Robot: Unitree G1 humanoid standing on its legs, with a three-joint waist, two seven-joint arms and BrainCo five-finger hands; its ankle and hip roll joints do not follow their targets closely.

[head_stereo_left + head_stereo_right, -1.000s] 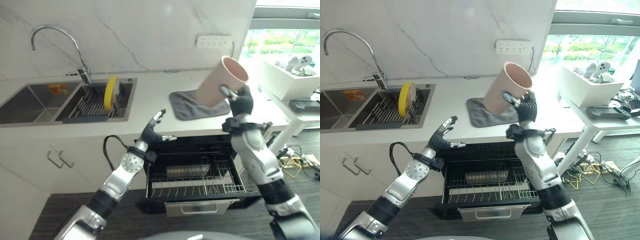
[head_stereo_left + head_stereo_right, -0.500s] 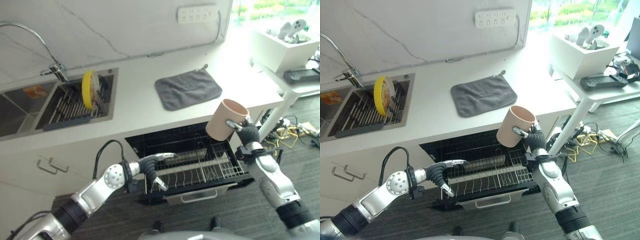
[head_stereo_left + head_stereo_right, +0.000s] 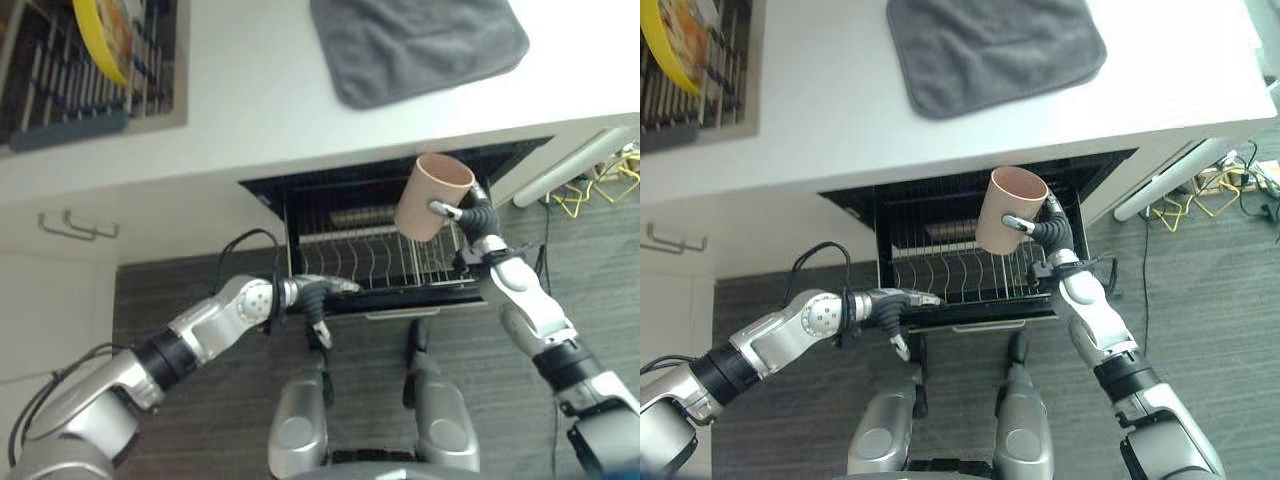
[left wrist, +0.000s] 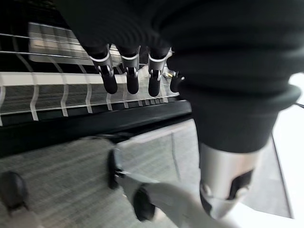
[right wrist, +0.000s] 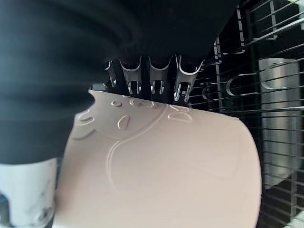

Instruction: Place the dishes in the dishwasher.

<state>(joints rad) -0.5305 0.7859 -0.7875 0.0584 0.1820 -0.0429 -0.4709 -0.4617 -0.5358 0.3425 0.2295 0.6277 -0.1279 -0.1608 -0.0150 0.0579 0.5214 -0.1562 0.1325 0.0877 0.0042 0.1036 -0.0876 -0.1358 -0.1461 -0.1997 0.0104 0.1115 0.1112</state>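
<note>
Right hand (image 3: 1052, 232), fingers grasping a tall pink plastic cup (image 3: 1007, 208), above the silver wire dishwasher rack (image 3: 940, 275). Left hand (image 3: 890, 306) at 7 o'clock of the cup, fingers released at the rack's front edge.

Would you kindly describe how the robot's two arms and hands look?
Both arms are silver-grey with black joint sections. The left hand and right hand wear dark ribbed covers over wrist and back; their silver fingers end in dark tips.
</note>
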